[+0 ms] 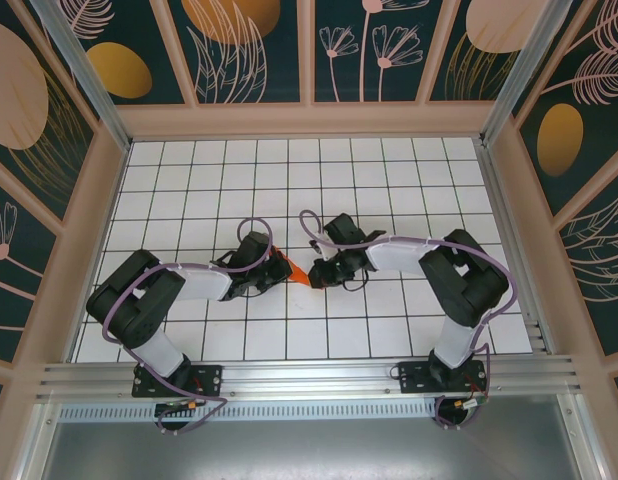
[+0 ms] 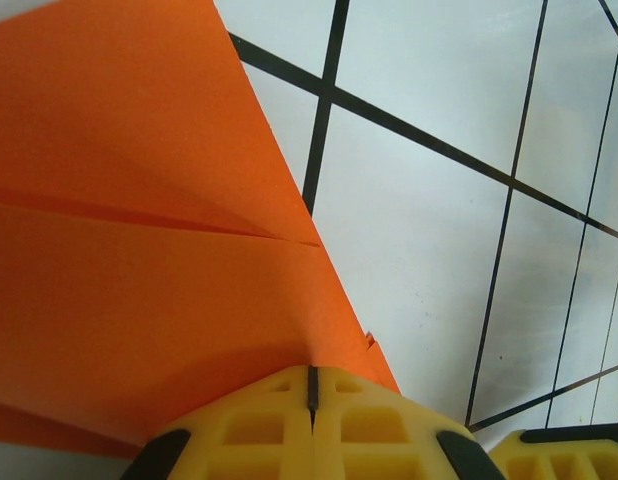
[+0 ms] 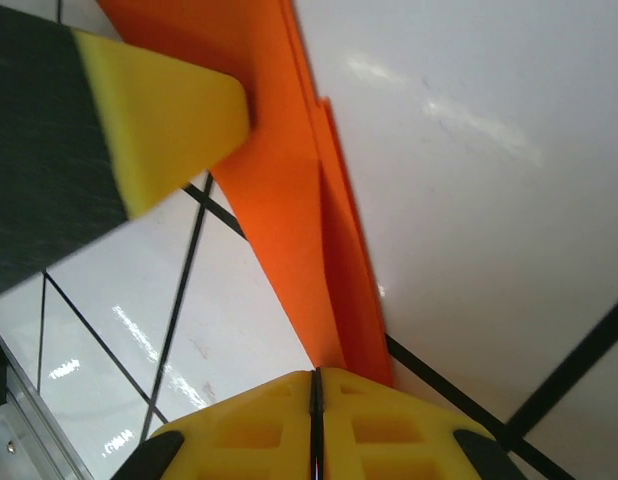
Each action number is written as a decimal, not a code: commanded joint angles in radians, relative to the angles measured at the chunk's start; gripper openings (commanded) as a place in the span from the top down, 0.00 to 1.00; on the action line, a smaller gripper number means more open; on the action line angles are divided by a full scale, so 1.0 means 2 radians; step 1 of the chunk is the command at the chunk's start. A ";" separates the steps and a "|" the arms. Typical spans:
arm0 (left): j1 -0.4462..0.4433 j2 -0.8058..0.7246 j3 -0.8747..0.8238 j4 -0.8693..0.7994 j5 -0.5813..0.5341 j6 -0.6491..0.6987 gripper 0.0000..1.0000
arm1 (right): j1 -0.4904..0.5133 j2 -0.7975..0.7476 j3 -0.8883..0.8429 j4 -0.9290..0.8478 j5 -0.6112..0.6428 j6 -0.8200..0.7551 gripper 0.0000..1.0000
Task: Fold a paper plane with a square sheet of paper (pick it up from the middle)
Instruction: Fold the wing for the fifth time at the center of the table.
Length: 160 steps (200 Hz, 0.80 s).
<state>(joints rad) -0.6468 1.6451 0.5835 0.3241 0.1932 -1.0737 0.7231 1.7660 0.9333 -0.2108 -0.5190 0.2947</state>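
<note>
Overall, the patterned enclosure walls (image 1: 249, 50) stand round a white grid-tiled table (image 1: 389, 180), and I find both arms reaching inward to meet near its middle. The left arm (image 1: 154, 295) bends in from the near left; the right arm (image 1: 459, 275) bends in from the near right.

Between them sits the paper plane (image 1: 294, 268), a folded piece of bright orange paper, its pointed end towards the near side. From the left wrist camera the paper plane (image 2: 139, 250) shows as overlapping flaps with a crease line running across. From the right wrist camera the paper plane (image 3: 289, 200) shows as a narrow layered strip tapering towards the fingertips. I cannot tell whether it rests on the tiles or hangs just clear of them.

The left gripper (image 1: 279, 268) has its yellow fingertips pressed together with the orange edge pinched in the seam (image 2: 312, 390). The right gripper (image 1: 314, 272) is by the paper's narrow end (image 3: 316, 390), jaws slightly open. The two grippers sit just beside each other.
</note>
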 commanded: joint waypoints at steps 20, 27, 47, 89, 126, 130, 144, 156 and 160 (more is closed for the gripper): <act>0.002 0.014 0.002 -0.043 -0.030 0.007 0.93 | 0.020 0.023 0.041 -0.015 0.014 -0.003 0.89; 0.002 0.015 0.003 -0.045 -0.030 0.007 0.93 | 0.021 0.028 0.046 -0.016 0.015 -0.003 0.89; 0.002 0.016 0.004 -0.049 -0.030 0.007 0.93 | 0.021 0.042 0.054 -0.024 0.028 -0.005 0.89; 0.002 0.016 0.007 -0.060 -0.037 0.008 0.93 | 0.008 0.045 0.030 -0.028 0.052 -0.004 0.90; 0.003 0.014 0.010 -0.070 -0.044 0.012 0.93 | -0.008 0.040 -0.009 -0.024 0.040 -0.002 0.90; 0.002 0.014 0.009 -0.070 -0.044 0.012 0.93 | -0.009 0.038 -0.015 -0.023 0.038 -0.001 0.90; 0.003 0.014 0.010 -0.069 -0.044 0.012 0.93 | -0.013 0.025 -0.031 -0.018 0.030 0.001 0.90; 0.002 0.016 0.010 -0.066 -0.043 0.013 0.93 | -0.014 0.012 -0.031 -0.015 0.026 0.000 0.90; 0.002 0.016 0.010 -0.065 -0.043 0.012 0.93 | -0.014 0.008 -0.027 -0.015 0.024 -0.001 0.90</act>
<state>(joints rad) -0.6495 1.6478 0.6052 0.2832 0.1772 -1.0733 0.7181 1.8172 0.9272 -0.1265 -0.4992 0.2947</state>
